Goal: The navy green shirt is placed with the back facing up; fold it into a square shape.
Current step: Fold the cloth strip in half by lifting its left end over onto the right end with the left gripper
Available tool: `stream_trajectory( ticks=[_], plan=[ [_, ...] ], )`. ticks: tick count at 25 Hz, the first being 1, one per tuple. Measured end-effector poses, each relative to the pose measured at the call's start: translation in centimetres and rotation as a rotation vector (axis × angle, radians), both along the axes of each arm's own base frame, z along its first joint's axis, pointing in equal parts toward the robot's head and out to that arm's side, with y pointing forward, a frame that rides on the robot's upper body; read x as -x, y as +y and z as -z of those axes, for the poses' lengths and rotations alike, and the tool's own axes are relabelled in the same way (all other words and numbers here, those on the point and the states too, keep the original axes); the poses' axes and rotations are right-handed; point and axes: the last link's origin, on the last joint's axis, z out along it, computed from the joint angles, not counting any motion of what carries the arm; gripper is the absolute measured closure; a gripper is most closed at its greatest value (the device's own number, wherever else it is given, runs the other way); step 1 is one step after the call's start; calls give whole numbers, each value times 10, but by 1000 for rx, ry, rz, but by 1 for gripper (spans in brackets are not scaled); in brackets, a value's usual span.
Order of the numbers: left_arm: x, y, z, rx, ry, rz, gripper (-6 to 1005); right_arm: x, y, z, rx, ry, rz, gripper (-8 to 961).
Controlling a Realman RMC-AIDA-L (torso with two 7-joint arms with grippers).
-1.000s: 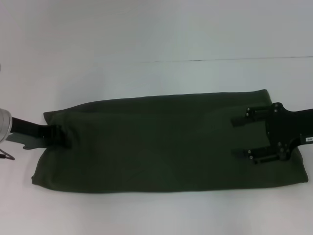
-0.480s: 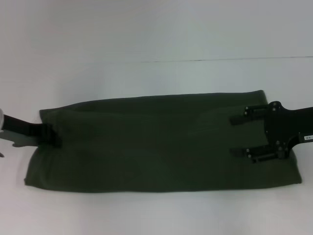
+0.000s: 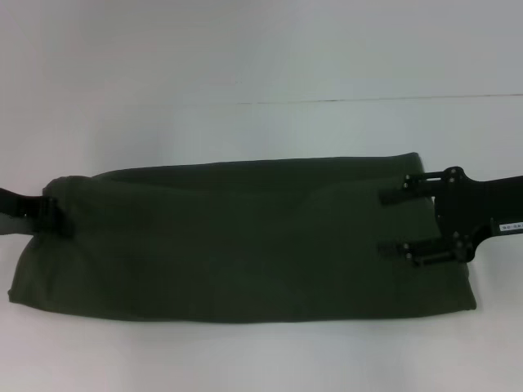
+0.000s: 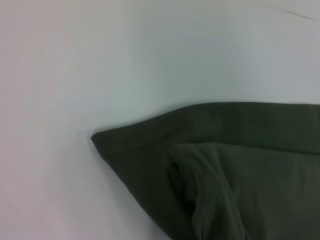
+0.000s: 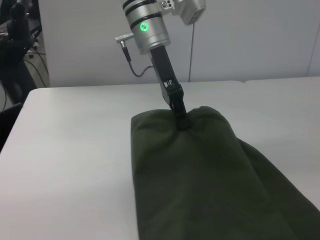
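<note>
Two grippers work the cloth from opposite ends. The left gripper (image 3: 55, 216) has its jaws pinched together on the navy green shirt (image 3: 245, 241) at that end's far corner, where the fabric bunches up around the black fingertips; the right wrist view shows the same grip (image 5: 181, 120), with the arm rising behind it to a silver wrist with a green light. The right gripper (image 3: 391, 222) lies over the shirt's other end with its two fingers (image 3: 404, 250) spread apart and flat above the cloth, clasping nothing. The shirt is folded into a long band, plain side up, stretching across the white table (image 3: 245, 65) near its front edge, almost from the left edge to the right.
</note>
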Motion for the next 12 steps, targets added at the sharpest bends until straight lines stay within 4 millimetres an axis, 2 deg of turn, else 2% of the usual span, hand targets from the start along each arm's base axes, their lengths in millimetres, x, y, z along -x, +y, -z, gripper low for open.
stream_trajectory(
  ticks=[7, 12],
  plan=[
    [-3, 2, -11, 11, 32, 13, 920, 0, 4, 14, -39, -3, 29, 159],
    [-3, 4, -29, 26, 95, 15, 920, 0, 2, 19, -32, 7, 31, 159]
  ],
)
